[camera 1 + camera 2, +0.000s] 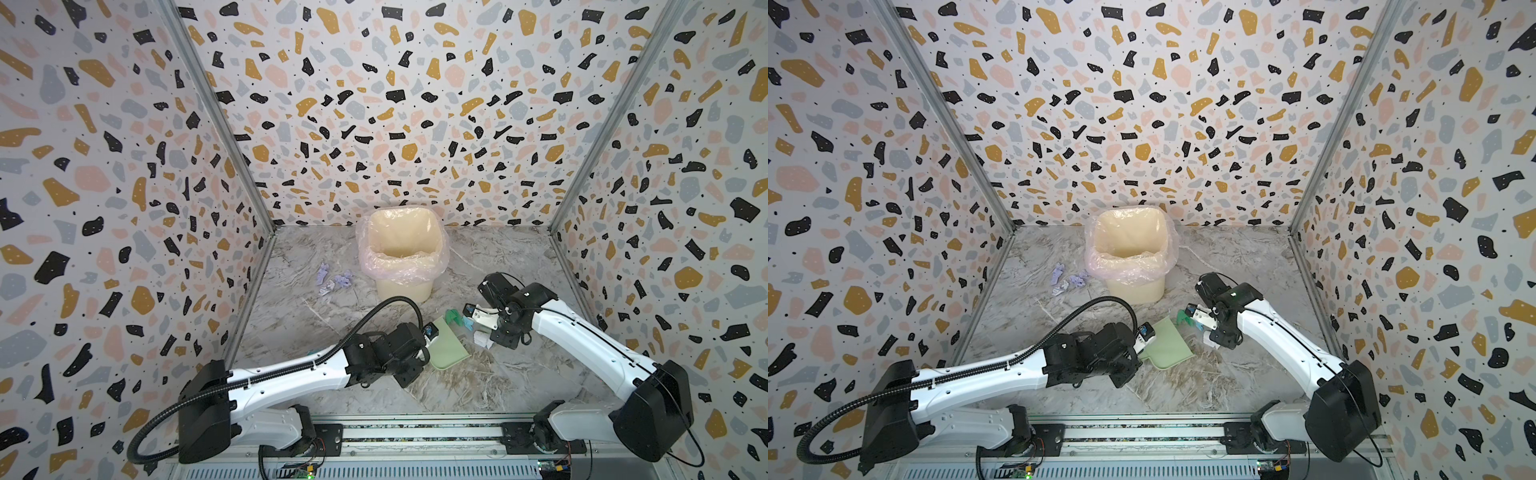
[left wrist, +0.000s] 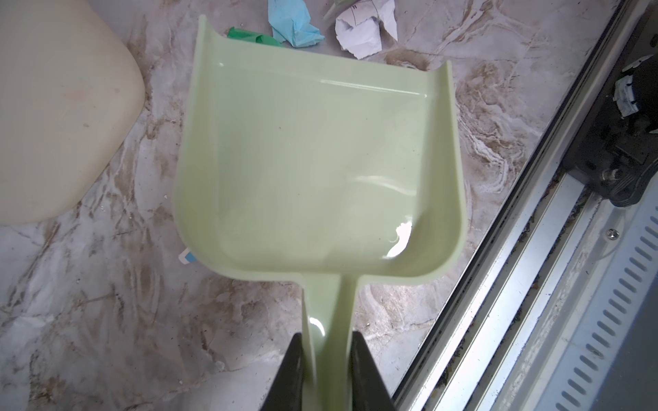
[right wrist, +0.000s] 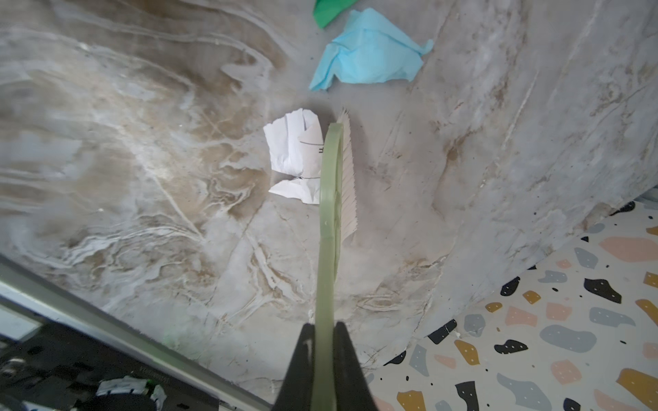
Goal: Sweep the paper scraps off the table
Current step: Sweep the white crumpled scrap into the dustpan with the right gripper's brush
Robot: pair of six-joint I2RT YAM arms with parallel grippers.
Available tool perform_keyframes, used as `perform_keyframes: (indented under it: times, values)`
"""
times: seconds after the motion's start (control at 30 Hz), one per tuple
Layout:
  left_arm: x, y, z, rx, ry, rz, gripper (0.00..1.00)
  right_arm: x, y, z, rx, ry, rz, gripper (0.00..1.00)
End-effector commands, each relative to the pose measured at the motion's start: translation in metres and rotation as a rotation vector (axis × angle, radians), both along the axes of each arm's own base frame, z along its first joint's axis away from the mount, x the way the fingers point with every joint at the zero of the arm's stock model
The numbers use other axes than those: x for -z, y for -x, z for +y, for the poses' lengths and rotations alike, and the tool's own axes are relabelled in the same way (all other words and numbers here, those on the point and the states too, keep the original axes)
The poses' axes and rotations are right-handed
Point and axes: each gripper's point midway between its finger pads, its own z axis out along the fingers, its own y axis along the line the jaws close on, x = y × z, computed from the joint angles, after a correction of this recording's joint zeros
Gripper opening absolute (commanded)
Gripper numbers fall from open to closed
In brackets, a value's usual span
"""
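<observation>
Judging the crumpled paper scraps (image 3: 295, 156) featherlight and soft, we would not pinch them but push them with bristles toward the pale green plastic dustpan (image 2: 313, 160), which the left claw (image 2: 327, 341) clamps by its handle. Green, blue and white bits lie on the marble-patterned table (image 1: 498, 374) just beyond the dustpan's lip; the right claw (image 3: 323, 331) grips a slim green white-bristled brush (image 3: 329, 199) beside them. Only the top views show lavender bits (image 1: 336, 280) well apart from the dustpan.
</observation>
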Motion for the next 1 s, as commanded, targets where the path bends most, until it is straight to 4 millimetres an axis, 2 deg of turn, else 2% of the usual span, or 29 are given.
perform_keyframes:
  times: [0.0, 0.17, 0.37, 0.63, 0.97]
  values:
    - [0.006, 0.014, -0.004, 0.032, -0.001, 0.039, 0.00, -0.008, 0.027, 0.010, -0.011, -0.042, 0.095, 0.00]
    - [0.019, 0.033, -0.011, 0.081, -0.051, 0.083, 0.00, -0.014, 0.044, 0.020, -0.035, -0.056, 0.135, 0.00]
    - [0.022, 0.049, -0.011, 0.064, -0.040, 0.137, 0.00, -0.032, 0.031, 0.015, 0.008, -0.061, 0.049, 0.00]
    - [0.031, 0.048, -0.016, 0.023, -0.077, 0.170, 0.00, -0.032, 0.014, 0.013, 0.088, -0.065, 0.054, 0.00]
    - [0.038, 0.043, -0.024, -0.009, -0.097, 0.177, 0.00, -0.027, 0.011, 0.014, 0.111, -0.072, 0.076, 0.00]
